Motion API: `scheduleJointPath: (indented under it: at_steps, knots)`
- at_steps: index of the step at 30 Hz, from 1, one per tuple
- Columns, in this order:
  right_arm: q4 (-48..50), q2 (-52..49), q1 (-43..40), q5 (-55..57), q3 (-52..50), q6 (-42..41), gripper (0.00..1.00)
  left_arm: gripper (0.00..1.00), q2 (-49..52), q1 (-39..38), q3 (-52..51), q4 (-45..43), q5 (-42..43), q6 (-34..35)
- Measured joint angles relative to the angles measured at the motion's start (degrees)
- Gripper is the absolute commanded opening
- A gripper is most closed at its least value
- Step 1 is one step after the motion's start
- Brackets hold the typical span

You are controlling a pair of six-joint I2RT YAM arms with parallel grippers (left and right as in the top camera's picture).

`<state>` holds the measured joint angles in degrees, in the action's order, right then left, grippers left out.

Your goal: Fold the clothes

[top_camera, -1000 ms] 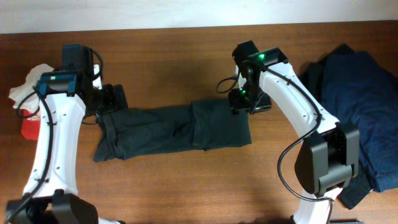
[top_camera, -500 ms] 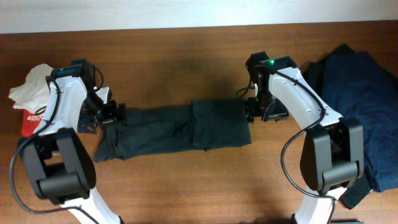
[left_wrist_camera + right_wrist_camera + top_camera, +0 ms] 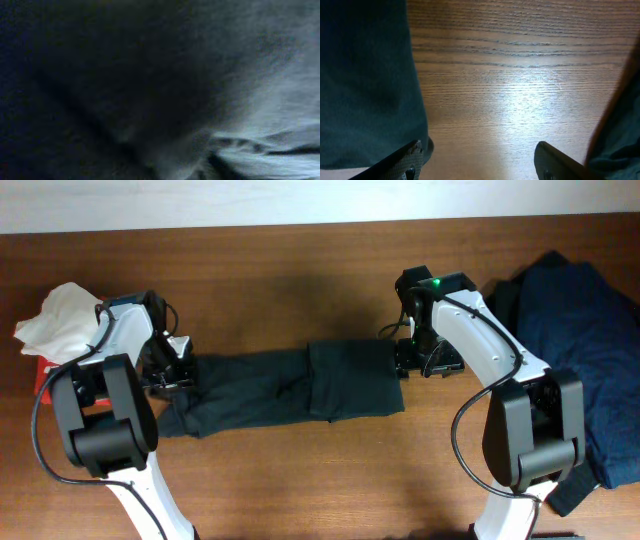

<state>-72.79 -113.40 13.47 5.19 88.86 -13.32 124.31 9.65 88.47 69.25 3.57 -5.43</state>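
Note:
A dark garment (image 3: 290,385), one of the clothes, lies folded into a long strip across the middle of the table. My left gripper (image 3: 172,370) is down on its left end. The left wrist view is filled with blurred dark cloth (image 3: 125,75), and the fingers are hidden there. My right gripper (image 3: 412,360) sits just off the strip's right end. In the right wrist view it (image 3: 480,167) is open over bare wood, and the garment's edge (image 3: 365,75) lies by the left finger (image 3: 410,160).
A heap of navy blue clothes (image 3: 570,330) covers the right side of the table. White cloth (image 3: 60,315) and a red piece (image 3: 42,380) lie at the far left. Bare wood (image 3: 290,290) stretches behind and in front of the strip.
My left gripper has come down onto the left end of the dark strip. My right gripper shifted to the strip's right end, then stayed still.

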Motion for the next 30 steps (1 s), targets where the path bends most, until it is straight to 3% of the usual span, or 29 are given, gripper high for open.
scheduleJointPath:
  at_steps: [2,10,21,25,30]
  knots:
    - [-0.02,0.00,0.00,0.07,0.00,0.00,0.75,0.00,0.00,-0.28,0.00,0.09,0.94,-0.46]
    - [-0.02,0.00,-0.35,0.94,0.00,0.00,0.74,0.00,0.02,-0.35,1.92,3.52,-1.53,0.33]
    - [0.92,0.00,-11.98,1.55,0.00,1.79,0.75,0.00,0.07,1.92,30.47,23.74,-4.59,5.49]
    - [1.14,0.00,-12.61,0.96,0.00,1.90,0.75,0.01,0.04,-2.64,32.22,27.02,-0.98,7.76]
    - [1.07,0.00,-12.61,0.76,-0.02,1.99,0.75,0.01,0.04,-14.84,32.22,25.62,1.09,10.71]
